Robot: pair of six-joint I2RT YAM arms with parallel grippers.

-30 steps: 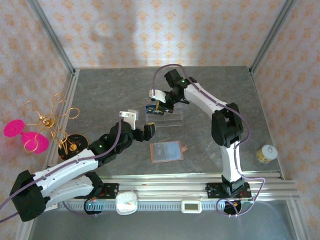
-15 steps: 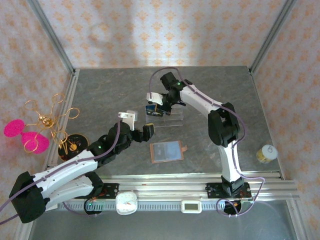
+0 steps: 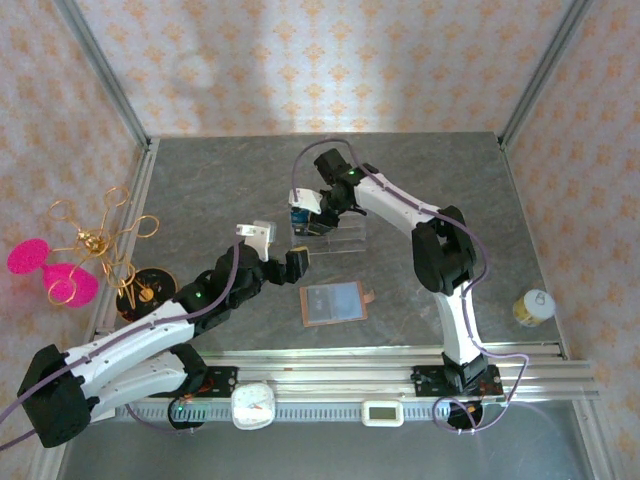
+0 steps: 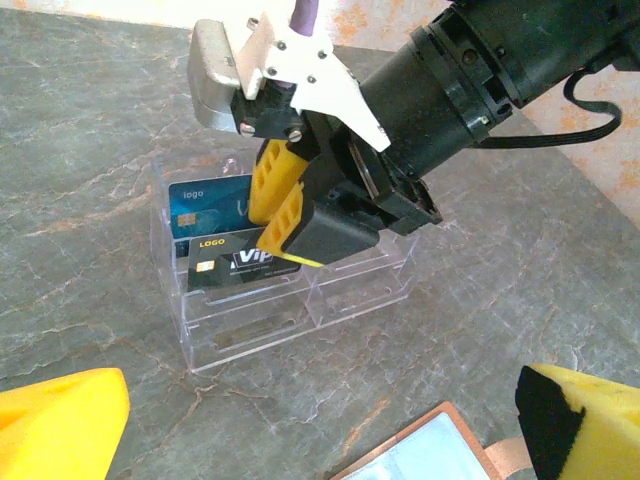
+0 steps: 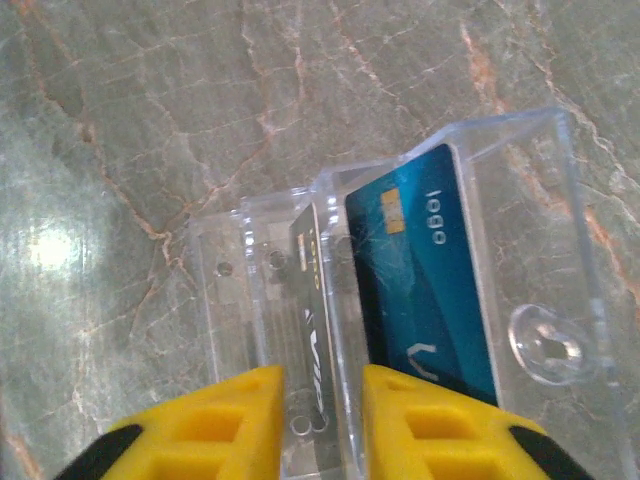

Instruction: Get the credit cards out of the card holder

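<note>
Drop-off step: black card [image 4: 228, 268] in the clear rack [image 4: 350, 292].
Right end effector [image 5: 320, 390], a bit apart around it, should lift straight up.

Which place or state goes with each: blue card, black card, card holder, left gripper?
Things:
1 blue card
2 black card
3 card holder
4 left gripper

Places or states:
A open, holding nothing
B lying open on the table
C in the rack, straddled by the right gripper
D in the rack's higher slot

Pairs: 1-D, 2-C, 3-B, 4-A
</note>
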